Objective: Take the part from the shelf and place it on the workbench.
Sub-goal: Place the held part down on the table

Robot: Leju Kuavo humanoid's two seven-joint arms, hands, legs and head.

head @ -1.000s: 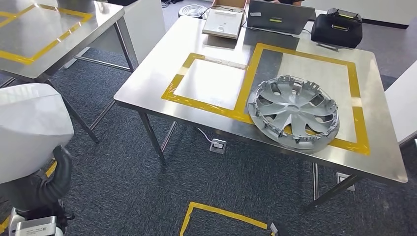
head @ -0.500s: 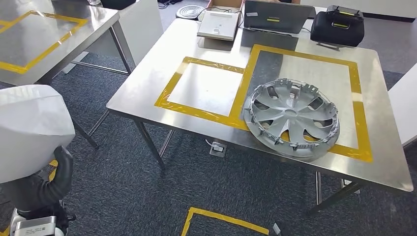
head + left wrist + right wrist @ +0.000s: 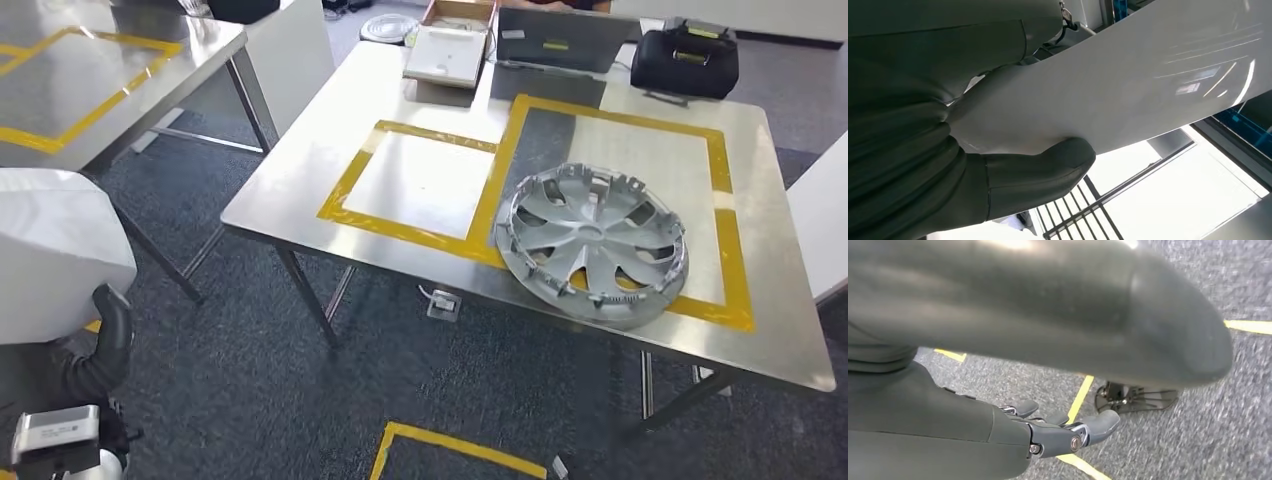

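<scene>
White and glossy, the part [image 3: 1128,75] we carry is a large curved panel; in the left wrist view our left hand [image 3: 948,150] grips its edge, thumb pressed against one face, fingers [image 3: 1038,177] hidden behind it. In the head view the same white part [image 3: 55,255] sits low at our left side, near our body and well apart from the worktop [image 3: 300,160]. We judge it is held by the rim because a broad, thin panel offers no other purchase for one hand.

Our right hand [image 3: 1063,432] hangs over the carpet, fingers loosely curled and holding nothing, probably free for balance or to steady the panel at set-down.

On the steel worktop we count two yellow-taped rectangles, side by side. One silver wheel cover [image 3: 595,245] lies across the larger rectangle [image 3: 715,150], overlapping its near tape line; the smaller rectangle [image 3: 420,180] is bare and looks the likelier landing spot. At the far edge sit one black case [image 3: 685,60] and one laptop [image 3: 555,40].
</scene>
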